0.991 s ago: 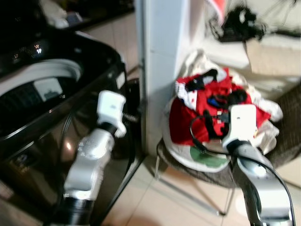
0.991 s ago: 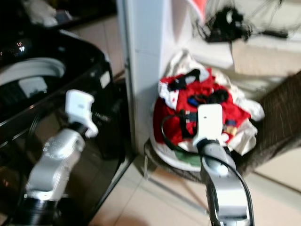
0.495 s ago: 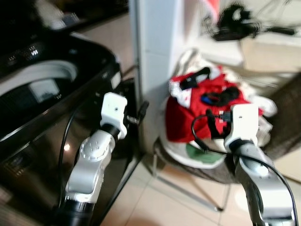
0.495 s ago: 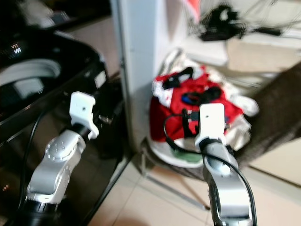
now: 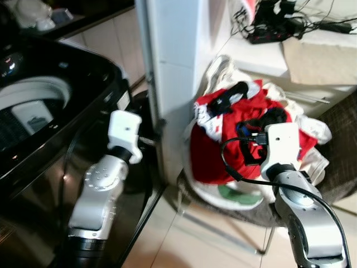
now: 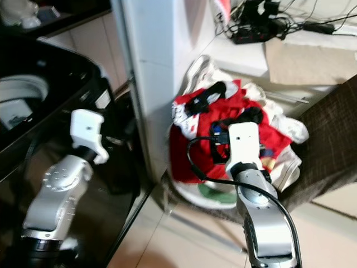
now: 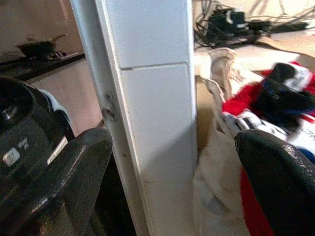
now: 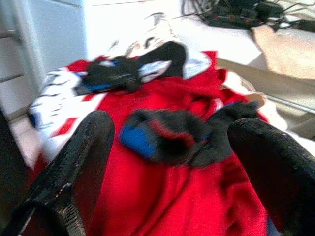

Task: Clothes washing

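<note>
A pile of clothes (image 5: 223,139) lies on a low seat beside a white pillar: a red garment (image 8: 162,206), white pieces, a black and white piece (image 8: 133,69) and a black and blue piece (image 8: 167,135). My right gripper (image 8: 172,162) hovers open just over the pile, its fingers (image 8: 74,167) wide apart with nothing between them; its white wrist (image 5: 281,142) sits at the pile's near side. My left gripper (image 7: 172,182) is open and empty, facing the pillar between the pile and the black washing machine (image 5: 50,128). The machine's top opening (image 5: 30,106) is uncovered.
The white pillar (image 5: 173,67) stands between machine and pile. A white ledge behind holds a power strip with cables (image 5: 273,22) and a beige sheet (image 5: 318,56). A brown woven seat (image 5: 340,139) is at the right. The seat's thin metal legs (image 5: 223,223) rest on tiled floor (image 5: 184,245).
The camera has shifted, so the whole scene sits further left and is sharper. Both grippers keep about the same places by the pillar and over the pile.
</note>
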### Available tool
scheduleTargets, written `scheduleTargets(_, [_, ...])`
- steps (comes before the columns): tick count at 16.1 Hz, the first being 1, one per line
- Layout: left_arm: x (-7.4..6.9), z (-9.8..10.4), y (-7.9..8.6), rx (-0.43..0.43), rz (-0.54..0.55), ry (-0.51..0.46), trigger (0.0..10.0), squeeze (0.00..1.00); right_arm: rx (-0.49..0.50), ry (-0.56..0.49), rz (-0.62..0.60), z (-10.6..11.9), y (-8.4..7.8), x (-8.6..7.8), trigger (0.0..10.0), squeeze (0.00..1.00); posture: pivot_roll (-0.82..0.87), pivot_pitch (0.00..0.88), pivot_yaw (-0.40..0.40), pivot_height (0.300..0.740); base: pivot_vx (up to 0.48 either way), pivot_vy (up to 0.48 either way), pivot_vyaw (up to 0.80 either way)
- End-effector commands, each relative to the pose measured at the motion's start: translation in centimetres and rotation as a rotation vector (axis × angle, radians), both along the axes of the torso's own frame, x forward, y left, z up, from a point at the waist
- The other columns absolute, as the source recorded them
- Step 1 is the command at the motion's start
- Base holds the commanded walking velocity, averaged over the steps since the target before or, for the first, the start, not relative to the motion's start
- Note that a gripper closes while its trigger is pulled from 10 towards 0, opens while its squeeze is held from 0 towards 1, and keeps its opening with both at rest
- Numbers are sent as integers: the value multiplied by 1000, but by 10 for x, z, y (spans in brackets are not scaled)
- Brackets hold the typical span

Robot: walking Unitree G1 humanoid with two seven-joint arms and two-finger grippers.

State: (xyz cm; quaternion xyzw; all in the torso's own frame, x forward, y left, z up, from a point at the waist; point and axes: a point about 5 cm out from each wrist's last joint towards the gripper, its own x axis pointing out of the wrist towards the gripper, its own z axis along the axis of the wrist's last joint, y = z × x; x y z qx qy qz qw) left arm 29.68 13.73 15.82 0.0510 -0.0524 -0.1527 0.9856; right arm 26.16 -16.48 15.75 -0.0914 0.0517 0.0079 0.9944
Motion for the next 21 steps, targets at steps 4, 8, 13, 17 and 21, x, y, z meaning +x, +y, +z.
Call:
scheduleTargets(4, [-4, 0, 0, -9, -2, -1, 10000, 0, 13, -12, 28, 2, 3, 3, 10000, 0, -76, 0, 12, 740, 421, 0, 0])
scheduleTargets(8, [-8, -1, 4, -45, 10, 1, 10000, 0, -28, -6, 112, 1, 12, 0, 10000, 0, -73, 0, 9, 740, 337, 0, 0])
scheduleTargets(13, [-8, 1, 3, -16, -7, -5, 10000, 0, -37, -7, 85, -1, 8, -3, 10000, 0, -74, 0, 24, 740, 0, 0, 0])
scheduleTargets(17, [-5, 7, -1, -25, -28, -22, 10000, 0, -25, -16, 50, 0, 4, -2, 10000, 0, -72, 0, 38, 740, 0, 0, 533])
scheduleTargets(21, [-5, 6, -5, -20, -50, -12, 10000, 0, 24, -19, -41, 1, -9, -4, 10000, 0, -78, 0, 41, 740, 0, 0, 0])
